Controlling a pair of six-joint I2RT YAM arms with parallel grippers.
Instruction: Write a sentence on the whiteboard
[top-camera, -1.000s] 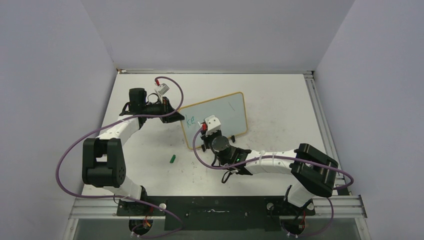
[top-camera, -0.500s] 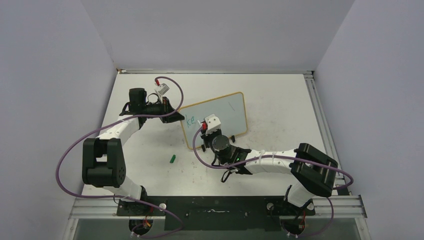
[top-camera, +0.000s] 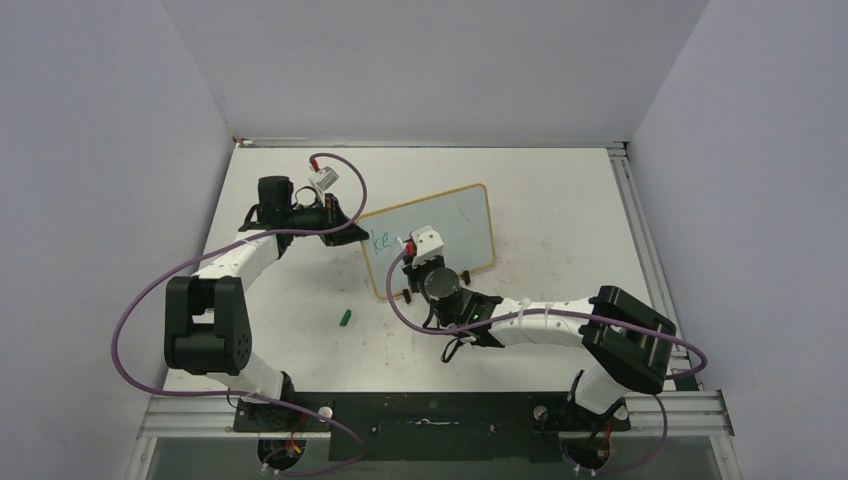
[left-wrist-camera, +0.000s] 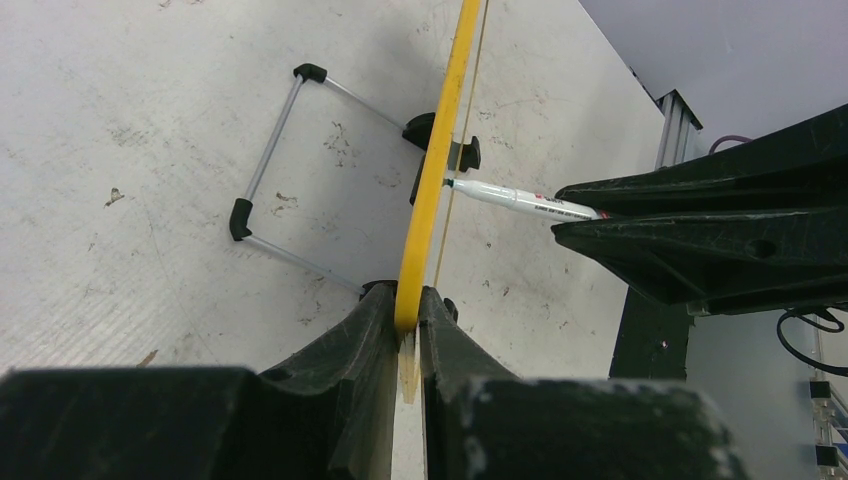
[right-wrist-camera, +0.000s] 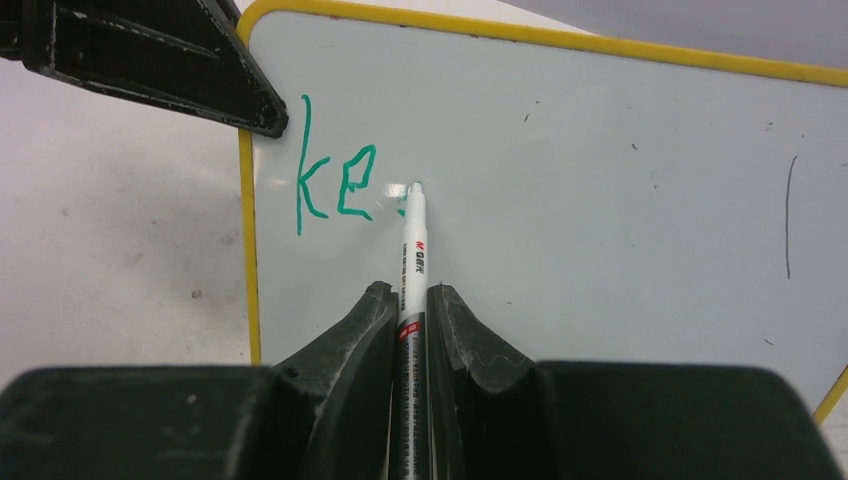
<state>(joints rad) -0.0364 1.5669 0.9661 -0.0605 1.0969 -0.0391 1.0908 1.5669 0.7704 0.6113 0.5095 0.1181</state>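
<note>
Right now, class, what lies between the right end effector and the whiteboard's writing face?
A white marker, clamped in the right end effector, bridges the gap; its tip meets the whiteboard right of the teal letters. The right wrist view shows it.

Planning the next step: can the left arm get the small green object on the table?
Probably not yet: the left arm has its jaws shut on the whiteboard frame. The small green object lies uncovered, but they must release first.

Teal on white, framed in yellow.
The whiteboard (right-wrist-camera: 600, 180) was white, yellow-edged; its 2 letters (right-wrist-camera: 338, 185) teal-green; the marker (right-wrist-camera: 412, 260) white, black-printed.
</note>
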